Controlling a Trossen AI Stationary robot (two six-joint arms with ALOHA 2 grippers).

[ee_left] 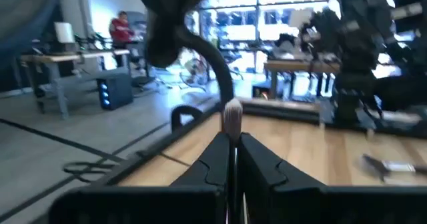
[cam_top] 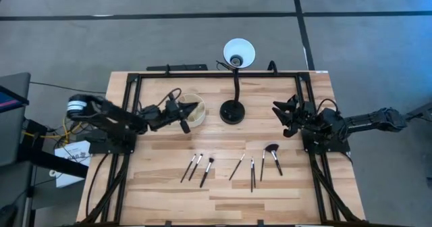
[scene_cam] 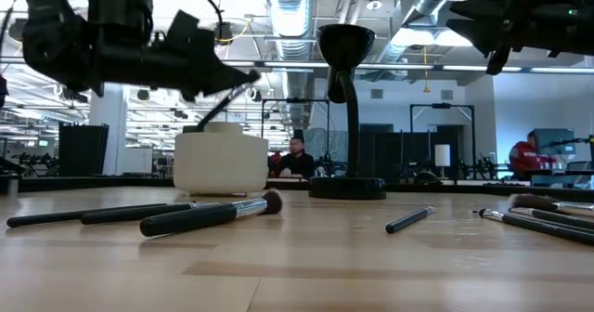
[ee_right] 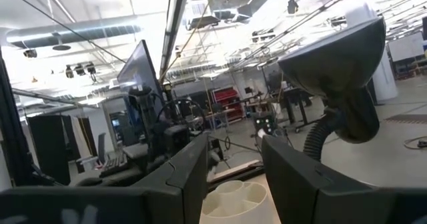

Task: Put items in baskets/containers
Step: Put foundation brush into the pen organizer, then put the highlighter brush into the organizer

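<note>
Makeup brushes: thin black handles, silver ferrules, dark or pale tips. Seven lie on the wooden table (cam_top: 162,186) in front of the lamp (cam_top: 233,111): a group of three (cam_top: 196,167), a single one (cam_top: 236,166), a pair (cam_top: 252,174), and one fan-shaped brush (cam_top: 273,153).

Cup (cam_top: 194,109): small, round, cream-coloured, with inner dividers; stands beside the lamp base.

Left tool (cam_top: 192,108): clamped narrowly on one pale-tipped brush (ee_left: 231,127), held slanting over the cup.

Right tool (cam_top: 283,115): raised at the table's right side, fingers parted, nothing between them.

No legible writing or labels.
</note>
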